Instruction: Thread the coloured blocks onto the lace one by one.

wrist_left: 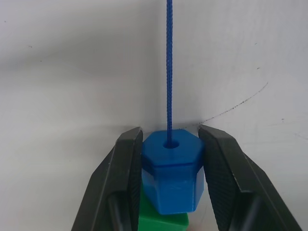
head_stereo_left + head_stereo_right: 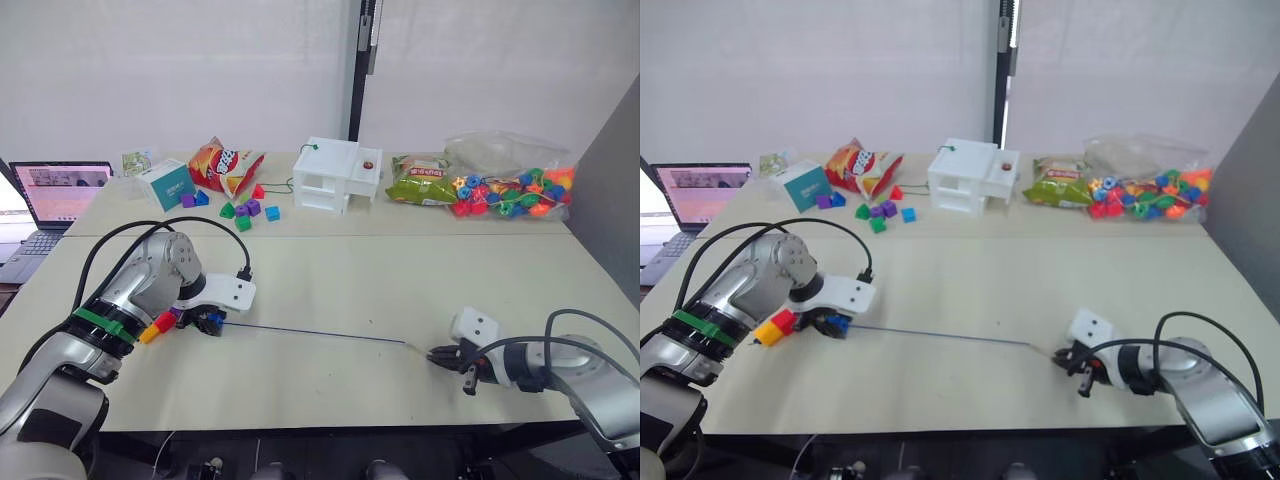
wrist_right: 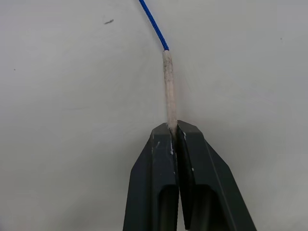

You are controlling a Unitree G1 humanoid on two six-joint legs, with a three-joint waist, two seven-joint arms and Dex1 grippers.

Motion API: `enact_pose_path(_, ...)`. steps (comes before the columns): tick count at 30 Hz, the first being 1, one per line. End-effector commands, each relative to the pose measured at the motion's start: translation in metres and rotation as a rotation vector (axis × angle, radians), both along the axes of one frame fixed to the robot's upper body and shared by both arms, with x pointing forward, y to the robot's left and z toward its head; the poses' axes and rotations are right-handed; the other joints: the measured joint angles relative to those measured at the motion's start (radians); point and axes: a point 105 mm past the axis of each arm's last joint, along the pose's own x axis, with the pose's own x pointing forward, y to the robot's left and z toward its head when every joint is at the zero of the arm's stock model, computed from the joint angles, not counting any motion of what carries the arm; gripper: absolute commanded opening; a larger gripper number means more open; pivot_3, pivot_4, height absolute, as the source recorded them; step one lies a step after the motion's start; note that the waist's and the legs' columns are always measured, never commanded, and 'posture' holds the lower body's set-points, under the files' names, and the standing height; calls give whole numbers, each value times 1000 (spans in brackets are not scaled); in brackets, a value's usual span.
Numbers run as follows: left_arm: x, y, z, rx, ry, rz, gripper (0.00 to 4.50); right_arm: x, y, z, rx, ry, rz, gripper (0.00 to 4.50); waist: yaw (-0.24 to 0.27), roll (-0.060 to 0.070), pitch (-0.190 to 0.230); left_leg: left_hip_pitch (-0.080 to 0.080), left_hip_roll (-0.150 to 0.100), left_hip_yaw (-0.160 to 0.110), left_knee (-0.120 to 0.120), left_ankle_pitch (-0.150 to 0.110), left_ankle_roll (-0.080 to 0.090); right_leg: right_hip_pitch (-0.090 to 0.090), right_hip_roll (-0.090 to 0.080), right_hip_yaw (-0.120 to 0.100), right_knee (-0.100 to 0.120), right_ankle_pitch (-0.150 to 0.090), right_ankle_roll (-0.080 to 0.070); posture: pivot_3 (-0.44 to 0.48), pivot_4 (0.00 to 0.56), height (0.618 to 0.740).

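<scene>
The blue lace (image 2: 320,334) lies stretched straight across the near table. My left gripper (image 2: 210,322) is shut on the blue block (image 1: 173,178), and the lace runs out through its hole. A green block (image 1: 161,221) sits right behind it. Behind those, a purple (image 2: 178,314), a red (image 2: 165,321) and a yellow-orange block (image 2: 150,333) line up under my left wrist. At the right, my right gripper (image 2: 436,353) is shut on the lace's pale stiff tip (image 3: 167,82), low over the table.
On the far table lie several loose blocks (image 2: 246,210), a chip bag (image 2: 226,166), a teal box (image 2: 165,184), a white house-shaped box (image 2: 336,176), a green snack bag (image 2: 420,186) and a bag of round beads (image 2: 512,190). A laptop (image 2: 62,192) stands at the far left.
</scene>
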Motion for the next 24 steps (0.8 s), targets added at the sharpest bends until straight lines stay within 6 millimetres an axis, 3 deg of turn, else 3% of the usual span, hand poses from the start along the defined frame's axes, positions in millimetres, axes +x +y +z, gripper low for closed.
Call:
enact_pose_path(1, -13, 18, -19, 50, 95, 61, 1307, 6, -12, 10, -23, -52, -40, 0, -2, 0, 0, 0, 0, 0, 0, 0, 0, 0, 0, 0, 0, 0, 0, 0, 150, 740)
enact_pose_path(5, -15, 19, -19, 44, 92, 73, 1307, 9, -30, 14, -43, -68, -98, 0, -1, 0, 0, 0, 0, 0, 0, 0, 0, 0, 0, 0, 0, 0, 0, 0, 150, 740)
enact_pose_path(10, -15, 19, -17, 41, 85, 80, 1307, 8, -31, 13, -62, -71, -91, 0, -6, 0, 0, 0, 0, 1, -1, 0, 1, 0, 0, 1, 0, 0, 0, 0, 150, 740)
enact_pose_path(18, -15, 26, -13, 63, 80, 77, 1307, 8, -22, 12, -46, -72, -78, 0, -7, 0, 0, 0, 0, 1, 0, 0, 1, -1, 0, 1, 0, 0, 0, 0, 150, 740)
enact_pose_path(24, -19, 25, -15, 45, 91, 85, 1307, 4, 3, 7, -19, -52, -9, 0, -17, 0, 0, 0, 1, 1, -1, 0, 1, -1, 1, 1, 0, 0, 0, 0, 150, 740)
